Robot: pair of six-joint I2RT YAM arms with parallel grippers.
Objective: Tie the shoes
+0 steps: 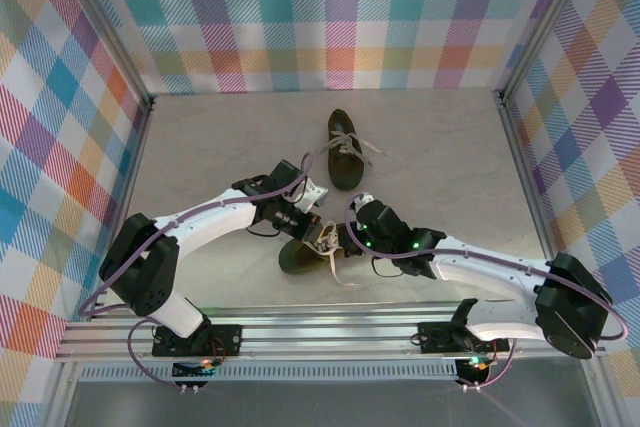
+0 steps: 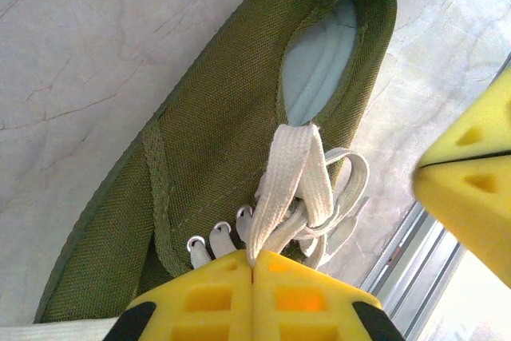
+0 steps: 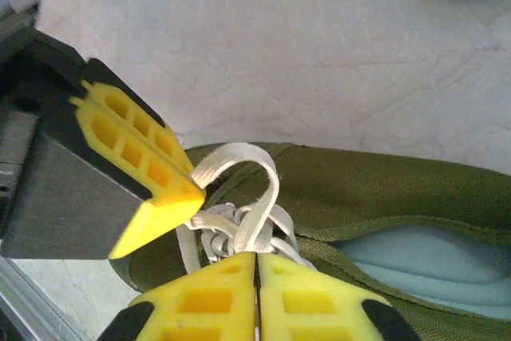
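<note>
Left pincer (image 2: pixel 254 265) pinches near shoe (image 2: pixel 207 141) laces (image 2: pixel 299 173) beside front rail (image 1: pixel 300 339)

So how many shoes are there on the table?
2. The far shoe lies alone, further back on the table; the near shoe lies toward the front, its laces pinched by the left jaws. None seems hidden.
</note>
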